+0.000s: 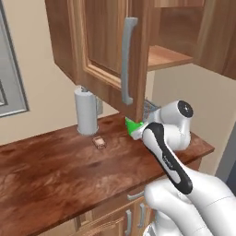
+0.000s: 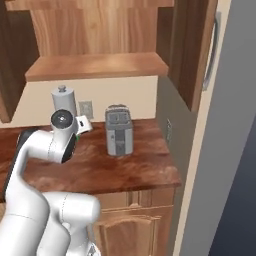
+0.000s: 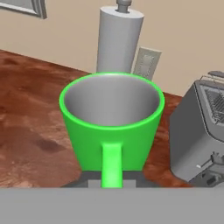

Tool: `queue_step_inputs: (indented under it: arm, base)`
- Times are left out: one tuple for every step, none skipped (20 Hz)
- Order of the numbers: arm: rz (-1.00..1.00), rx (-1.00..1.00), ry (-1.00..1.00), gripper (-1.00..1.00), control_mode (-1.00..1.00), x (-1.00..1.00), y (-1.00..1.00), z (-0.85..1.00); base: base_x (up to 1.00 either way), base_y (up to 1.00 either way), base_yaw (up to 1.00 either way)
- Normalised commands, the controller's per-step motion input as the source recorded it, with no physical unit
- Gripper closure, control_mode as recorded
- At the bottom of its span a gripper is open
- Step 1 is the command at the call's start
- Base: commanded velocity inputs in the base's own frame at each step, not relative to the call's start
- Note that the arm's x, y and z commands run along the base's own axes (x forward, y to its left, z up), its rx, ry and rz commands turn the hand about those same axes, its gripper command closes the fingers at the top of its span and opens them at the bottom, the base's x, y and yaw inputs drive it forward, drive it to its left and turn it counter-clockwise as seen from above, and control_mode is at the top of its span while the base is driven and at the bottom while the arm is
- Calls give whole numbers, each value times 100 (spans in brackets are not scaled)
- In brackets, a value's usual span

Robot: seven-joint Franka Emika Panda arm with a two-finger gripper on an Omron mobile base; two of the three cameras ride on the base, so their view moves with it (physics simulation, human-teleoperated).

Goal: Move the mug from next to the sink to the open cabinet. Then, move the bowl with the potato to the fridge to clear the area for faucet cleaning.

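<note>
**Mug in hand, cabinet shelf above: lift before going in**

Mug first: the small bright green cylindrical mug [image 3: 111, 127] with its pale grey inside sits upright in the hand [image 3: 112, 181], whose fingers are clenched on the handle side at the bottom of the hand view. From the left base view a sliver of green [image 1: 134, 126] shows just behind the white wrist, held above the reddish-brown wooden table [image 1: 60, 170] rather than resting on it.

Just beyond the mug stand a grey boxy toaster [image 2: 119, 131] to the right and a tall pale grey paper-towel roll [image 2: 64, 102] against the far wall, with a small tan block [image 1: 99, 142] lying on the table near the roll.

Higher and farther, the brown wooden open cabinet [image 2: 95, 65] offers its bare shelf, and its door with the long grey bar handle [image 1: 127, 60] hangs just above the wrist.

As I judge it, the mug needs raising well clear of the toaster, then carrying in over the shelf lip, kept level. Swing wide of the door's lower edge, which looks the likeliest thing to strike. Set it down fully on the shelf before letting go.
</note>
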Motion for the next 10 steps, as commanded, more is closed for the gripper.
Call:
queue_step_inputs:
  arm:
    - [0,0,0,100,100,0,0,0]
    - [0,0,0,100,100,0,0,0]
    - [0,0,0,100,100,0,0,0]
    - [0,0,0,100,100,0,0,0]
    - [0,0,0,100,100,0,0,0]
    - [0,0,0,100,100,0,0,0]
    - [0,0,0,100,100,0,0,0]
    - [0,0,0,100,100,0,0,0]
    - [0,0,0,100,100,0,0,0]
    - [0,0,0,100,100,0,0,0]
  base:
    - [0,-72,17]
    - [0,-85,15]
    - [0,-91,15]
    - [0,-97,15]
    - [0,-94,14]
    - [0,-94,15]
    - [21,-99,14]
    - [32,-97,9]
    - [32,-70,4]
    - [41,-34,0]
